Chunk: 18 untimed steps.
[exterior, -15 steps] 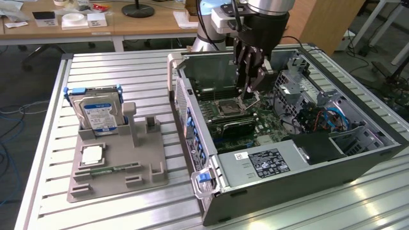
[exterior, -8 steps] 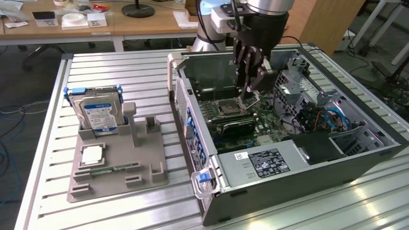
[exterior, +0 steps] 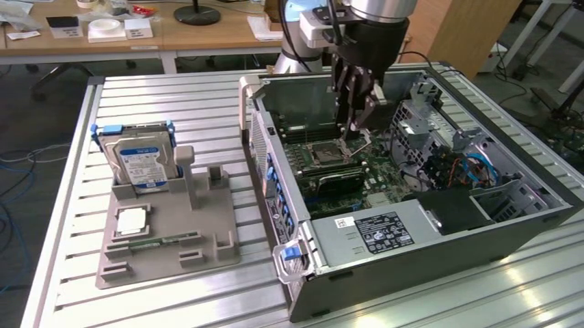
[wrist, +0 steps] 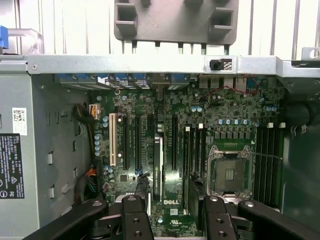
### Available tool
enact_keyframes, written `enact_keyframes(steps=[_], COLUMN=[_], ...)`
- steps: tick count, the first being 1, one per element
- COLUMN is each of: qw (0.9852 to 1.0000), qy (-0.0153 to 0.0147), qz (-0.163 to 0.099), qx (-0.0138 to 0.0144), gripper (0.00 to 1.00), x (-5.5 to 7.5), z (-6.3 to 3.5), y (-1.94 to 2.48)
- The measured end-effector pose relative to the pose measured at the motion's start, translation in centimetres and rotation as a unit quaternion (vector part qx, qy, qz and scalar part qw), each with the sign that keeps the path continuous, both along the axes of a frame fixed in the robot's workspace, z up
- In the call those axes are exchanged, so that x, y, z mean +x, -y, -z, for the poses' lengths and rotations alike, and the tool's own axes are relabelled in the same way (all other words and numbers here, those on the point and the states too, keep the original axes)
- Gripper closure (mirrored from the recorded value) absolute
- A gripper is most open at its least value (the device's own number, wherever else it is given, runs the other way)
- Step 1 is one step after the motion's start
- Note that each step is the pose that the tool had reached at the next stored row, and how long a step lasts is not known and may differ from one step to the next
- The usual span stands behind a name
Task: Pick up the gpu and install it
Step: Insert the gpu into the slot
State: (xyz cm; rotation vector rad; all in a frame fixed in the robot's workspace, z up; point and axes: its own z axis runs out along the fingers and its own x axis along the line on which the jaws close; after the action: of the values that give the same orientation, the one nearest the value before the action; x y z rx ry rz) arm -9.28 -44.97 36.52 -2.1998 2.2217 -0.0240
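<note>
The gpu (exterior: 336, 181) stands on edge in a slot of the motherboard (exterior: 383, 167) inside the open computer case (exterior: 438, 239). From the wrist view the gpu (wrist: 158, 162) is a thin dark strip seen edge-on among the black slots. My gripper (exterior: 352, 140) hangs inside the case above the board, over the line of the card. It is open, and nothing sits between its black fingers (wrist: 135, 220). The gripper (wrist: 175, 222) is raised clear of the card, whose line runs between the two fingers.
A grey parts holder (exterior: 174, 253) lies on the slatted table at the exterior view's left, carrying a silver hard drive (exterior: 139, 160), a small silver chip (exterior: 133, 219) and a green memory stick (exterior: 150, 240). Drive cages and cables (exterior: 456, 167) crowd the case's right side.
</note>
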Motion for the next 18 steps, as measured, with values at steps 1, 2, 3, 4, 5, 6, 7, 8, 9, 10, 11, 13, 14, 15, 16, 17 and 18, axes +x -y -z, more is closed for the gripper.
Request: enact_keyframes(steps=[1,2,3,4,5,6,7,8,9,10,11,13,14,15,16,17,18], qw=[1.0,1.0,1.0,1.0,1.0,1.0,1.0,1.0,1.0,1.0,1.0,1.0,1.0,1.0,1.0,1.0,1.0], qy=[0.0,0.0001,0.0001,0.0,0.0,0.0,0.0001,0.0008,0.0015,0.0016,0.0016,0.0016,0.0016,0.0016,0.0016,0.0016,0.0016], qz=[0.0,0.0,0.0,0.0,0.0,0.0,0.0,0.0,0.0,0.0,0.0,0.0,0.0,0.0,0.0,0.0,0.0], qx=[0.0,0.0001,0.0001,0.0,0.0001,0.0001,0.0005,0.0032,0.0061,0.0069,0.0069,0.0069,0.0069,0.0068,0.0069,0.0068,0.0069], gripper=[0.54,0.54,0.54,0.54,0.54,0.54,0.54,0.54,0.54,0.54,0.54,0.54,0.54,0.54,0.54,0.54,0.54], x=[0.0,0.0,-0.01,-0.01,-0.01,-0.01,-0.01,-0.02,-0.02,-0.02,-0.01,-0.01,-0.01,-0.01,-0.01,-0.01,-0.01], z=[0.16,0.31,0.4,0.39,0.4,0.4,0.4,0.41,0.41,0.41,0.41,0.41,0.41,0.41,0.41,0.41,0.41], y=[0.0,0.0,0.0,0.0,0.0,0.0,0.0,0.0,0.0,0.0,0.0,0.0,0.0,0.0,0.0,0.0,0.0])
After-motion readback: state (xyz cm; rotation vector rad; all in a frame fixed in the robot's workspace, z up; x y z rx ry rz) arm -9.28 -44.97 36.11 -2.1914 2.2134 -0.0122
